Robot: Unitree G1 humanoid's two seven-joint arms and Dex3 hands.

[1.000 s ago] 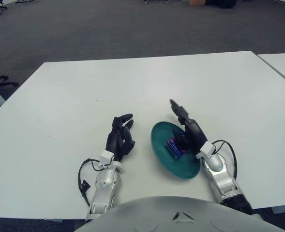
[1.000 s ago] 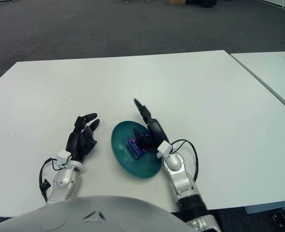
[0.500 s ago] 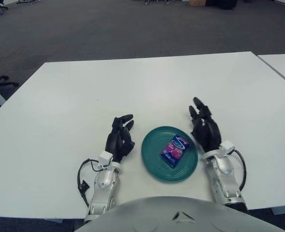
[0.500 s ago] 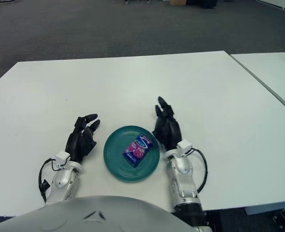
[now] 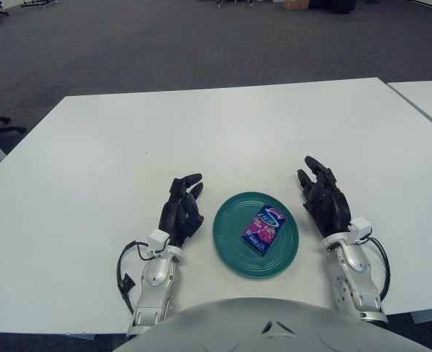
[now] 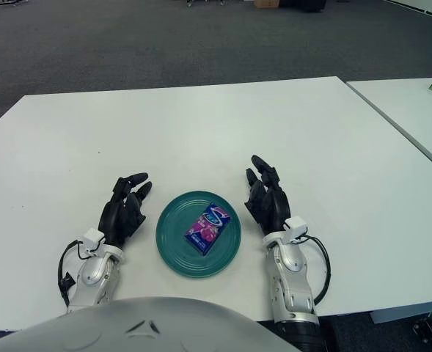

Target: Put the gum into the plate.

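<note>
Gum (image 5: 262, 229), a glossy packet, lies flat in my round teal plate (image 5: 230, 246); left hand (image 5: 182, 211) and right hand (image 5: 324, 203) flank it, fingers relaxed, empty

- White table (image 5: 223, 125) in the foreground.
- Second white table (image 6: 414, 110) just beside it, at right, a narrow gap between.
- Grey carpet (image 5: 164, 44) beyond.

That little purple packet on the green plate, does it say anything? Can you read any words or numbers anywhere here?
gum packet on the plate: a blue oval logo with lettering, too small to read.
Nothing else shows readable text: none on the table, the left hand or the right hand.
</note>
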